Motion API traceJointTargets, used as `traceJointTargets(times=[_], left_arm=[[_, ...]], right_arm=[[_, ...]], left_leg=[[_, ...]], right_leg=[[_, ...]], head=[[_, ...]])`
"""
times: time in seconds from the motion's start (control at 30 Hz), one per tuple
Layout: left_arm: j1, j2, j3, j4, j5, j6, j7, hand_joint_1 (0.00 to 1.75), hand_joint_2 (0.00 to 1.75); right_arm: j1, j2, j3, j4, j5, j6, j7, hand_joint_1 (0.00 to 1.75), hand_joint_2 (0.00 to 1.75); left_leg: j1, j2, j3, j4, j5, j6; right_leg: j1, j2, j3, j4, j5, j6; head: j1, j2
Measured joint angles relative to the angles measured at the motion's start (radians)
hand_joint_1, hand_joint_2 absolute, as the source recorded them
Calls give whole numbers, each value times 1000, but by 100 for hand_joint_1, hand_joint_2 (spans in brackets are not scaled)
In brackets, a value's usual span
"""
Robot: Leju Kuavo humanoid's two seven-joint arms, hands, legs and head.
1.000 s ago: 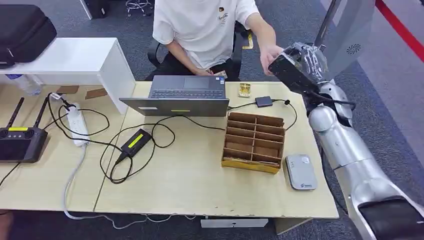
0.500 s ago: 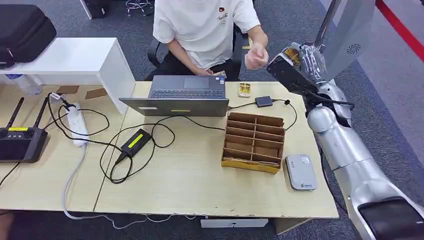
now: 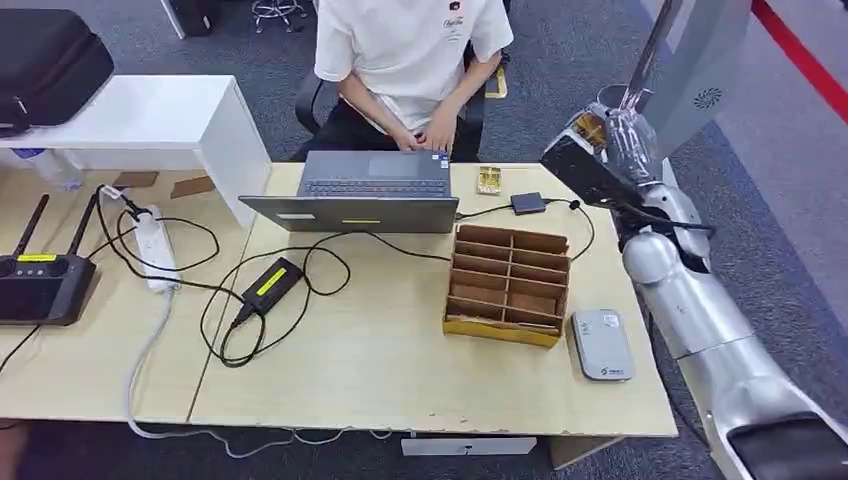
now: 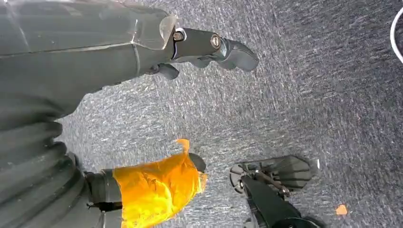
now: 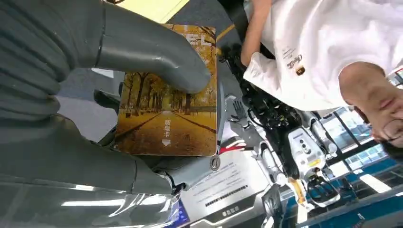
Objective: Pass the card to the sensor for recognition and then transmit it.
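- Above the bench's (image 3: pixel 400 380) far right corner: right robot hand (image 3: pixel 600 150) raised, thumb pinning the card (image 5: pixel 171 114).
- Left robot hand (image 4: pixel 157 118): fingers apart, holding nothing, over carpet.
- Sensor (image 3: pixel 601 344): flat beside the cardboard organizer (image 3: pixel 508 284).

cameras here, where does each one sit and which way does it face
Head view: high on the body, looking down at the table; right arm and right hand raised.
Left wrist view: behind the hanging left hand, facing carpet.
Right wrist view: behind the right hand, facing the held card.
Shared: head and right wrist views show the person.
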Motion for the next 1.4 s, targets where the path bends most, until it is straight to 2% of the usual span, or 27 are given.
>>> traceJointTargets(times=[0.3, 0.53, 1.17, 1.4], left_arm=[[10, 0, 20, 0, 5, 0, 13, 0, 175], [10, 0, 36, 0, 5, 9, 31, 0, 175], [9, 0, 52, 0, -2, 17, 49, 0, 175], [9, 0, 53, 0, -2, 17, 50, 0, 175]], right_arm=[[183, -109, -53, -79, 2, -16, -31, 175, 175], [288, -148, -114, -101, 13, -24, -48, 175, 175], [476, -148, -201, -109, 73, -24, -83, 175, 175], [504, -142, -218, -98, 76, -24, -85, 175, 175]], left_leg=[[0, -1, -1, 0, -1, 1], [0, 0, -1, 0, -1, 1], [0, 0, -2, 0, -1, 1], [0, 0, -1, 0, -1, 1]], right_leg=[[0, -1, 0, -1, 0, 0], [0, -1, 0, -1, 0, 0], [0, -1, 0, -1, -1, 0], [0, -1, 0, -1, -1, 0]], head=[[0, 0], [0, 0], [0, 0], [0, 0]])
